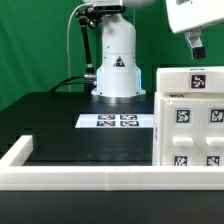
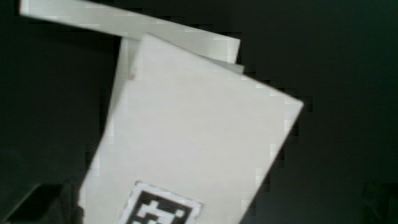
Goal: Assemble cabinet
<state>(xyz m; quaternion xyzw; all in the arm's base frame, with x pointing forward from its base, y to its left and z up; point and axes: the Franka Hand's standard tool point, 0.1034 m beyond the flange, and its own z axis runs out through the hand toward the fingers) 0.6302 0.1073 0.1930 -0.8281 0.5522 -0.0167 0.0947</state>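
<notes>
The cabinet [image 1: 190,115], a large white box with several black-and-white tags and small drawer-like blocks on its front, stands at the exterior view's right. My gripper [image 1: 197,45] hangs just above its top rear edge and holds nothing. In the wrist view a white tagged face of the cabinet [image 2: 196,120] fills the middle of the frame, with a white slat [image 2: 125,25] at its far end. One dark finger [image 2: 43,206] shows at the edge, far out to the side, so the jaws stand apart. The other finger is lost against the dark background.
The marker board [image 1: 116,121] lies flat on the black table in front of the arm's white base [image 1: 116,70]. A long white rail [image 1: 80,178] edges the table's front and turns up the exterior view's left side [image 1: 18,152].
</notes>
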